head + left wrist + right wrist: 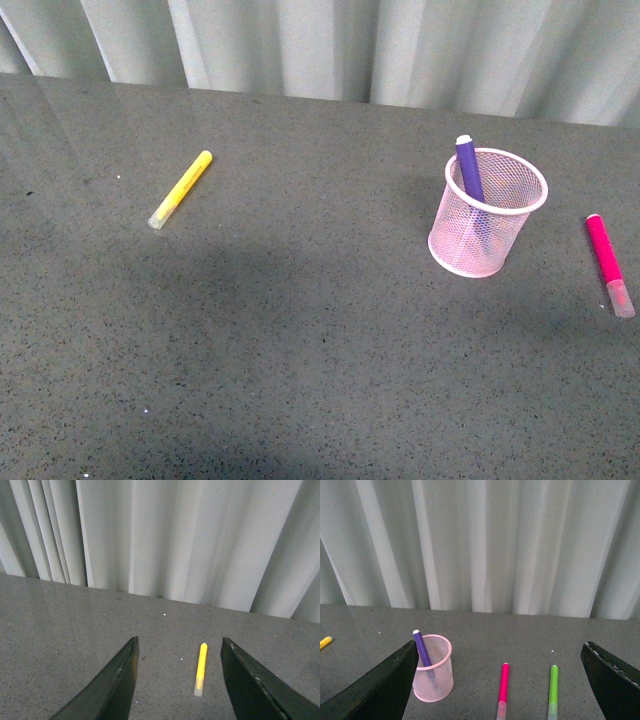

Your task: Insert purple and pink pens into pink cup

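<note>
The pink mesh cup (488,213) stands upright on the grey table, right of centre. The purple pen (469,167) stands inside it, leaning against the far left rim. The pink pen (608,262) lies flat on the table to the right of the cup, clear cap toward me. The right wrist view shows the cup (434,668), the purple pen (423,650) and the pink pen (503,686). My right gripper (502,657) is open and empty, short of these. My left gripper (180,647) is open and empty. Neither arm shows in the front view.
A yellow pen (182,188) lies at the left of the table; it also shows between the left gripper's jaws, ahead of them (201,668). A green pen (553,690) lies right of the pink pen. A pale curtain (400,45) hangs behind the table's far edge.
</note>
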You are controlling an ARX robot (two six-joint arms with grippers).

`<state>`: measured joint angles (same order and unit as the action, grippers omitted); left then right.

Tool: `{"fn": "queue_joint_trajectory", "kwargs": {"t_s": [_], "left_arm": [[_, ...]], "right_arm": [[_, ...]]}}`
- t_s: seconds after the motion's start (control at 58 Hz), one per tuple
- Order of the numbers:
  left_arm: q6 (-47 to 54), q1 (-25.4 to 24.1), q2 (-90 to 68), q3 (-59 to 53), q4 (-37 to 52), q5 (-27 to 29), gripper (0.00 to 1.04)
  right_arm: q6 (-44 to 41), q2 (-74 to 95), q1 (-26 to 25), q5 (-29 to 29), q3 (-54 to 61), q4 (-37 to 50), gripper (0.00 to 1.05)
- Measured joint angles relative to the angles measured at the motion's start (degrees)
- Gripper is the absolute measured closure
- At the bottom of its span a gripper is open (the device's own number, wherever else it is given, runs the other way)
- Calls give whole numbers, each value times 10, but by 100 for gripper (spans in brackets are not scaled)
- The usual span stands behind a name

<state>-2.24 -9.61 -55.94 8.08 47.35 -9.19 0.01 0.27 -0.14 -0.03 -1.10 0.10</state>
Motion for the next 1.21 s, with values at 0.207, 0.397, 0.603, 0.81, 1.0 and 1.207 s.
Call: {"fn": "queue_joint_trajectory", "kwargs": {"t_s": [0.207, 0.397, 0.603, 0.81, 1.0, 1.207], "left_arm": [[14, 35, 98, -41, -59, 34, 100], [18, 90, 146, -75, -77, 88, 101], [18, 96, 244, -75, -162, 92, 101], [18, 96, 310, -75, -224, 92, 101], [18, 96, 358, -75, -271, 92, 101], [18, 96, 403, -75, -315, 92, 101]], "right_arm": [[0, 0, 0, 0, 0, 0, 7], [0, 0, 0, 0, 0, 0, 7], [0, 0, 0, 0, 0, 0, 7], [0, 0, 0, 0, 0, 0, 7], [0, 0, 0, 0, 0, 0, 7], [0, 0, 0, 0, 0, 0, 7]]}}
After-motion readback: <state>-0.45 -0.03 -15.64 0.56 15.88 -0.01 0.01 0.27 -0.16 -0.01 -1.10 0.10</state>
